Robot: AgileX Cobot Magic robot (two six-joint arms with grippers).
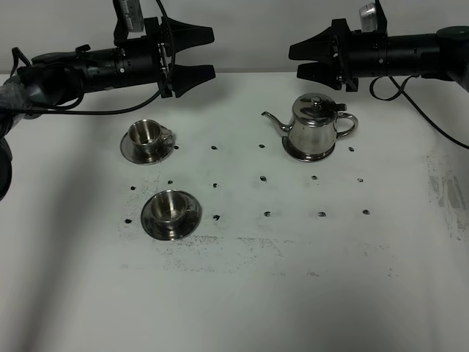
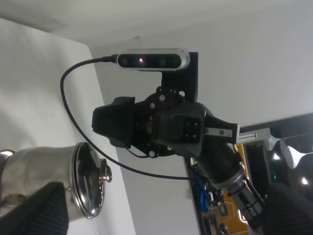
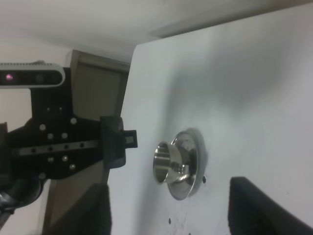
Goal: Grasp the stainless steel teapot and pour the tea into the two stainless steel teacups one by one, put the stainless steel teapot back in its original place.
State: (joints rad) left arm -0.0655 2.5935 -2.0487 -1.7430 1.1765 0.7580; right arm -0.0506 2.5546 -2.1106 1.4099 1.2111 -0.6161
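The left gripper [image 1: 212, 52] and right gripper [image 1: 295, 61] are held wide open and empty, while the teapot [image 1: 315, 128], set on its saucer [image 1: 306, 157] at the table's [image 1: 293, 279] right near the right gripper, is judged rigid, slippery and weighty, best taken by its loop handle [image 1: 349, 125].

Teapot [image 1: 315, 128] on saucer [image 1: 308, 155] right; teacups [image 1: 146, 133] left.

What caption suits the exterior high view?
Left end effector and right end effector hover open; teapot and two saucered teacups stand untouched.
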